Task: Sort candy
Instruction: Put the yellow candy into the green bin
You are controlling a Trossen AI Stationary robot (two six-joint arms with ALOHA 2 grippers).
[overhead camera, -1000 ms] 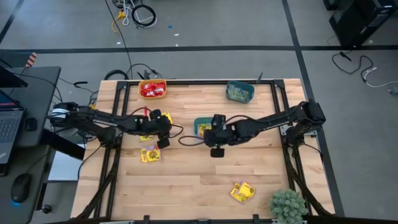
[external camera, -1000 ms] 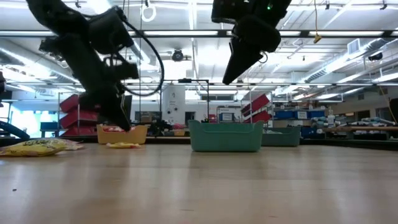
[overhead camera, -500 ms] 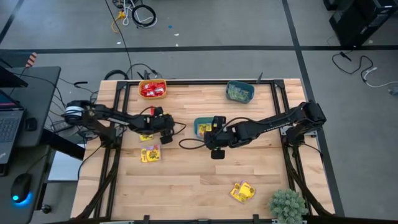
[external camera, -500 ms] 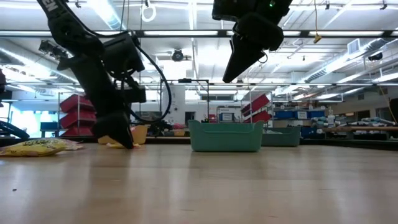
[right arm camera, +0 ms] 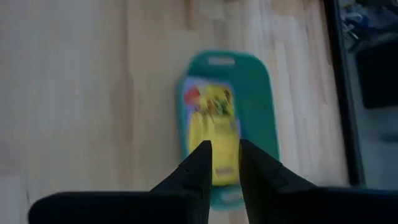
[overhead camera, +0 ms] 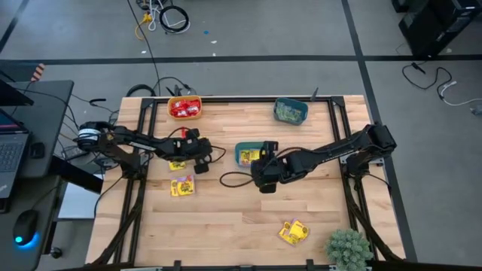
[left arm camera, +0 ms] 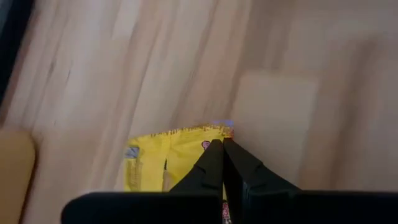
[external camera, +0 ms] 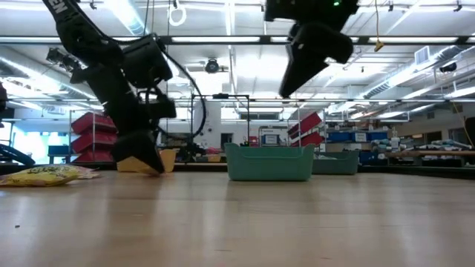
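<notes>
**Left fingers pinched at a yellow packet, right gripper over the teal bowl**

My left gripper is down at the table with its fingers pressed together at the edge of a yellow candy packet; I cannot tell if it is truly gripped. My right gripper hangs above the middle teal bowl, fingers slightly apart and holding nothing, with 1 yellow packet lying inside. More yellow candy lies near the plant.

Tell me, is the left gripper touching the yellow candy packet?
Touching. In the left wrist view the left gripper, shut, pinches the edge of the yellow candy packet.
</notes>
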